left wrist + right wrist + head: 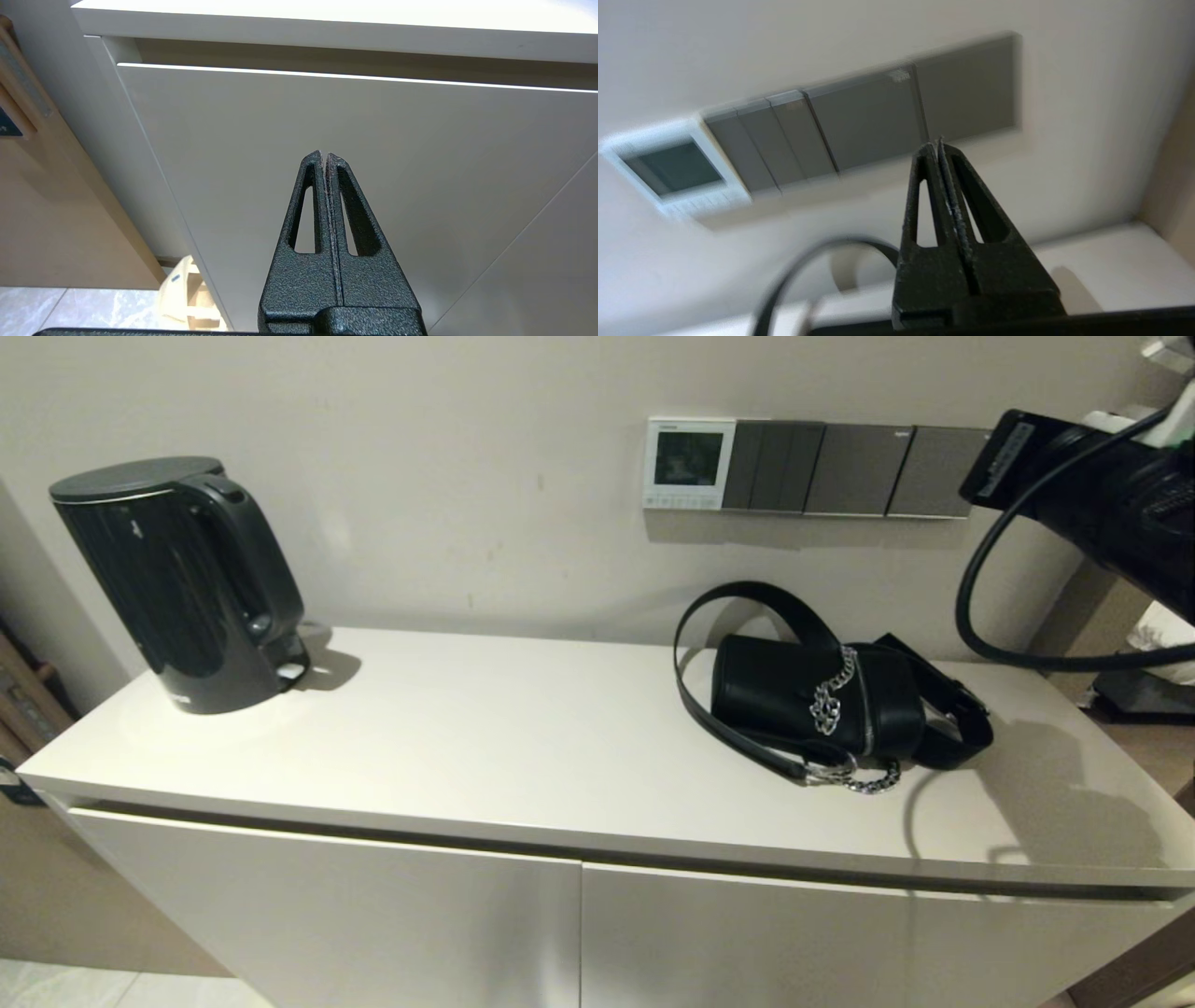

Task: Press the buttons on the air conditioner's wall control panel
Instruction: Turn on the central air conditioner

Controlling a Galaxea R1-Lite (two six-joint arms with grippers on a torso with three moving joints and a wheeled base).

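Note:
The white wall control panel [689, 462] has a dark square screen and hangs on the wall above the cabinet. Its row of tiny pale buttons [681, 501] runs along the bottom edge. The panel [675, 170] and its buttons [700, 203] also show in the right wrist view. My right arm [1102, 495] is raised at the far right, level with the switch row. My right gripper [934, 142] is shut and empty. It points at the wall just below the grey plates, well to the right of the panel. My left gripper [324, 154] is shut and empty, low in front of the cabinet door.
Grey switch plates [840, 467] adjoin the panel on its right. A black handbag with a chain and strap [822, 695] lies on the white cabinet top [523, 728] below the switches. A black kettle [187, 579] stands at the far left. A black cable [971, 607] loops under my right arm.

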